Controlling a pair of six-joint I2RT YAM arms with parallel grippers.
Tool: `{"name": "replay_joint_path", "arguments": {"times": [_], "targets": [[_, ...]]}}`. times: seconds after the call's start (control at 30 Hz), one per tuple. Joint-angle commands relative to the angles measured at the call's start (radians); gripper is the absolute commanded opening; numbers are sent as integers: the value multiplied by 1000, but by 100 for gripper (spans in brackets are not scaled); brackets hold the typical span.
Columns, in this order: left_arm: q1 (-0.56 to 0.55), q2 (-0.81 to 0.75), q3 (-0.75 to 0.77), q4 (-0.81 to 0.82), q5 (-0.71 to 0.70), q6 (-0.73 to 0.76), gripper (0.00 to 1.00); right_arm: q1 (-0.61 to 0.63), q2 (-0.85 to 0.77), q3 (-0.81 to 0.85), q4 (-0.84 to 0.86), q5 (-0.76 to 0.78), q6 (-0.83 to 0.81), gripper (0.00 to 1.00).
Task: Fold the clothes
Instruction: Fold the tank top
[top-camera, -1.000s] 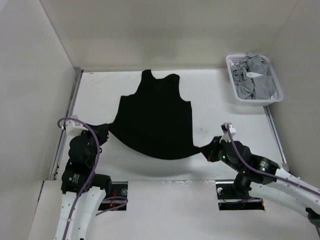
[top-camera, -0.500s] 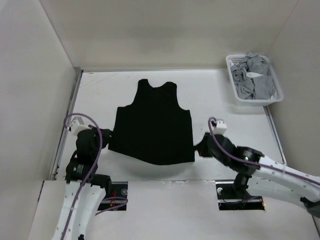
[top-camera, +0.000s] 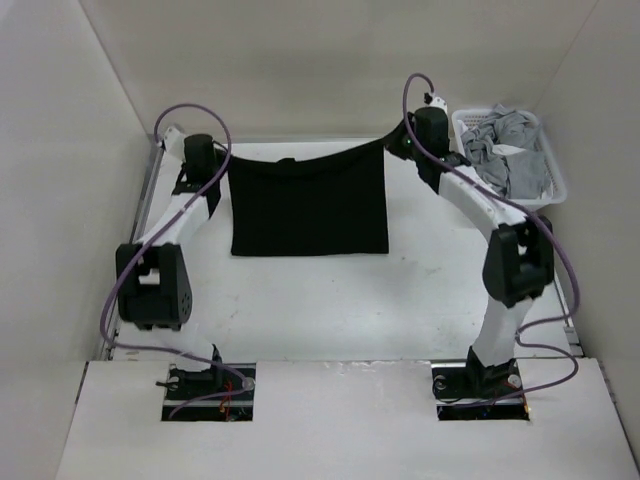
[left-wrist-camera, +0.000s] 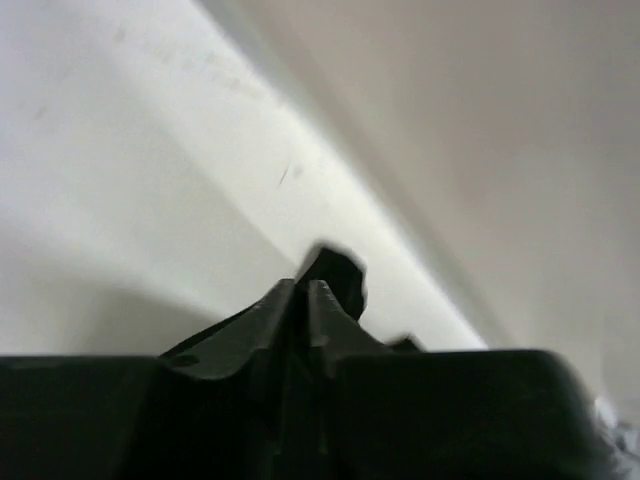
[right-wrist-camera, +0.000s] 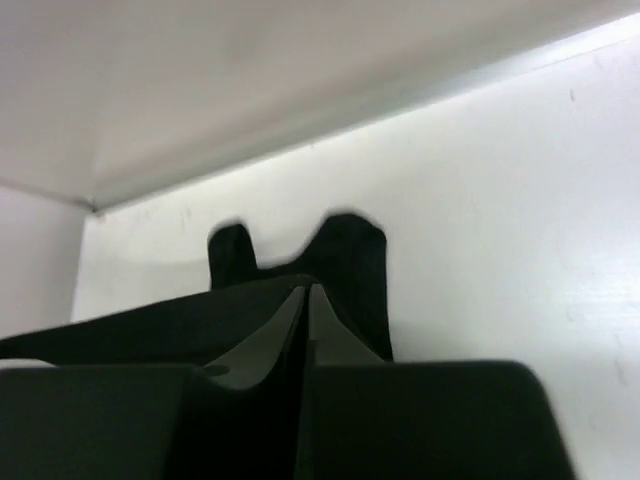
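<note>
- Far left: left gripper (top-camera: 214, 166) high up near the back wall, fingers starting to open on one corner of the black T-shirt (top-camera: 308, 210); in the wrist view, a tuft of black cloth poking out past the tips.
- Centre: T-shirt at the far middle of the table (top-camera: 330, 310), doubled over itself. Near fold straight and flat on the surface, upper edge strung between both grippers and sagging in the middle.
- Right of centre: right gripper (top-camera: 398, 146) about level with the left one, closed on the other corner. In its wrist view, shoulder and neck outline lying flat just beyond the tips.
- Far right: white basket (top-camera: 556, 192) of light grey garments (top-camera: 505, 155), well apart from the shirt and not involved.
- Step in hand, by judgement: first fold, hem to shoulders, with the top layer over but not yet laid down.
- Next, probably: lower both corners together onto the shoulders, keeping the edge taut and square so no slack wrinkle forms in the middle. Then let go and draw clear without dragging the cloth.
</note>
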Motion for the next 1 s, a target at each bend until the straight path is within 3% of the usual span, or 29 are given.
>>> {"name": "replay_joint_path", "arguments": {"times": [0.0,0.07,0.13,0.23,0.3,0.4,0.47,0.57,0.67,0.97], "targets": [[15,153,178,102,29,47,22,-38,166,203,-2,-70,18,19],[38,189,191,73,45,43,35,-38,243,278,-36,-95,32,45],[60,123,96,74,40,7,39,-35,229,243,-42,-98,24,51],[60,-32,-108,141,20,3,36,-30,109,46,34,-92,13,48],[42,-153,-277,161,11,-8,35,-12,-5,-138,99,-83,18,37],[2,-303,-510,160,19,-52,34,31,-161,-409,207,-80,38,11],[-6,-377,-620,145,68,-43,35,66,-257,-578,272,-61,52,4],[29,-475,-768,131,151,-62,39,111,-367,-763,327,-26,79,4],[63,-503,-822,155,178,-85,41,134,-435,-860,357,-5,92,9],[92,-308,-814,299,272,-138,41,123,-430,-950,400,-17,119,28]]}}
